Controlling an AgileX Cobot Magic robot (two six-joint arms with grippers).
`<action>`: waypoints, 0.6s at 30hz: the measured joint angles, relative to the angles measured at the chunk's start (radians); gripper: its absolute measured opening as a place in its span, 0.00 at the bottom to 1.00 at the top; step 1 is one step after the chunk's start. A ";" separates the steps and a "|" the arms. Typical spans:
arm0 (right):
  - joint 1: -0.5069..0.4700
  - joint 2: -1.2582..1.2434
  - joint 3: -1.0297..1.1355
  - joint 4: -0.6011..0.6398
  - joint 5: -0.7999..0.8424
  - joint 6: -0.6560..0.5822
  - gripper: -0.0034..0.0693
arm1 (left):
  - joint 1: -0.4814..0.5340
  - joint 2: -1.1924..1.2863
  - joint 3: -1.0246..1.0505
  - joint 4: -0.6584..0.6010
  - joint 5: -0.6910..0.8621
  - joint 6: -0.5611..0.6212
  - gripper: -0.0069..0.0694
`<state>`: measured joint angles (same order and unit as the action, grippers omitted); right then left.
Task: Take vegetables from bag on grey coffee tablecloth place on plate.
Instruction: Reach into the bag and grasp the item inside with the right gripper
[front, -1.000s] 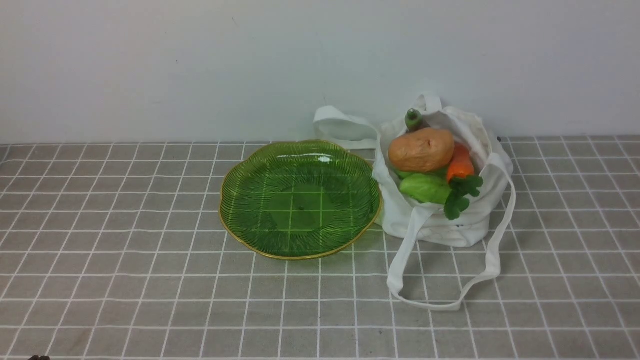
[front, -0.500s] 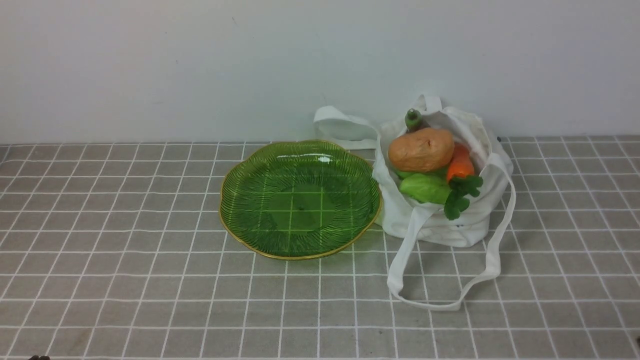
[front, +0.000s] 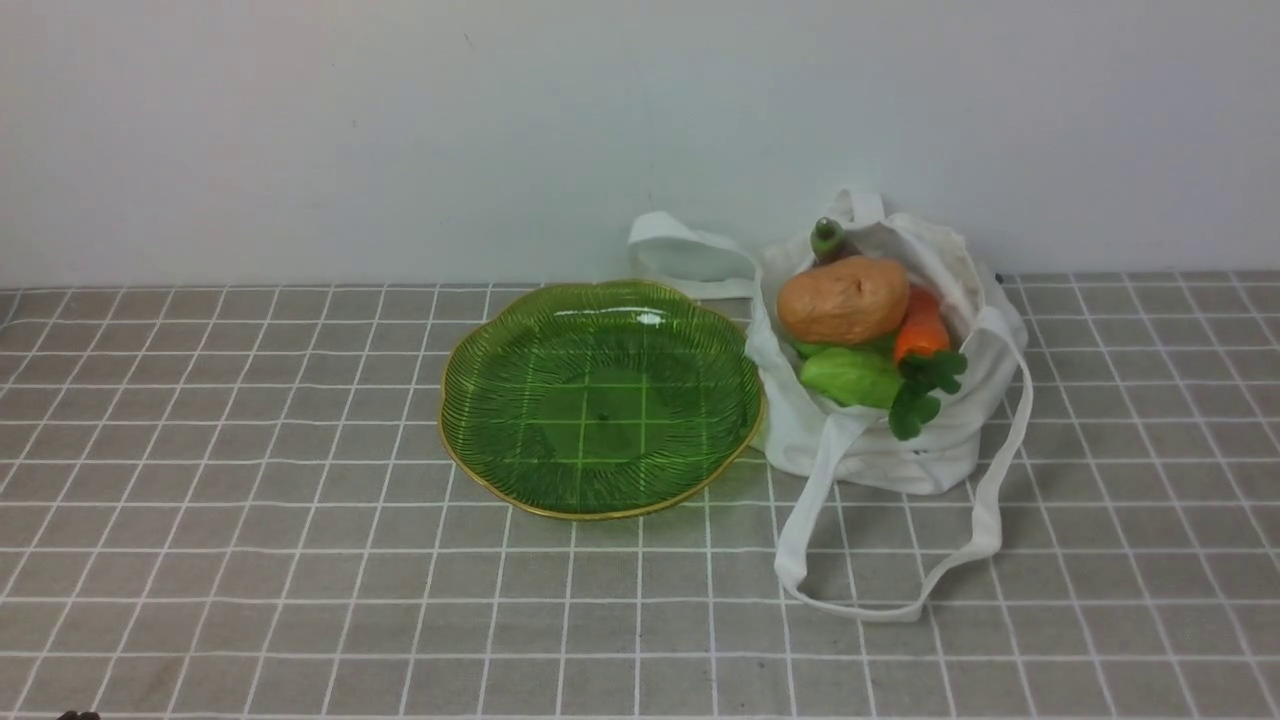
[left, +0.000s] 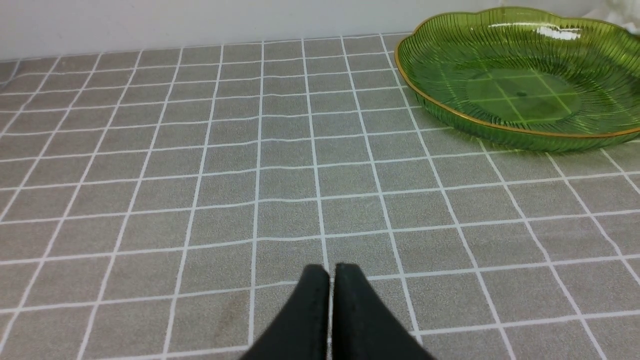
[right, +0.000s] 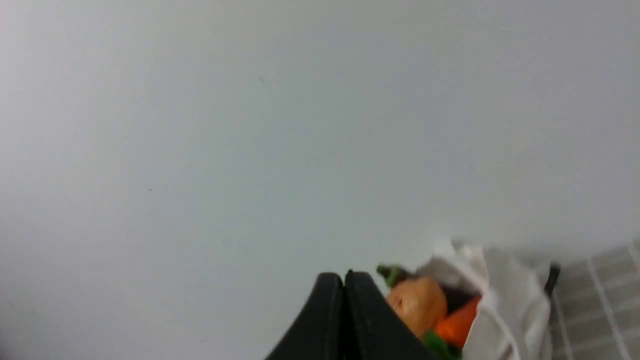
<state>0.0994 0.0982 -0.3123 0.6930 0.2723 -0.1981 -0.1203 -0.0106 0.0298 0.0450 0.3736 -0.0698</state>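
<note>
Lining up your right arm for the potato

Your right gripper (right: 345, 274) is closed, holding nothing; ahead of it, and nearer it than your left, the lumpy orange-brown potato (front: 843, 300) lies roughly crosswise atop the white cloth tote bag (front: 905, 462), just right of the wavy green glass plate (front: 602, 488).
</note>
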 joint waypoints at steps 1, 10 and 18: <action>0.000 0.046 -0.035 -0.015 0.016 -0.030 0.03 | 0.000 0.000 0.000 0.000 0.000 0.000 0.08; 0.000 0.587 -0.274 -0.102 0.258 -0.101 0.03 | 0.000 0.000 0.000 0.000 0.000 0.000 0.08; 0.000 1.075 -0.513 -0.063 0.314 -0.144 0.16 | 0.000 0.000 0.000 0.000 0.000 0.000 0.08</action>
<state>0.0994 1.1735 -0.8254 0.6296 0.5863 -0.3426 -0.1203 -0.0106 0.0298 0.0450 0.3736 -0.0698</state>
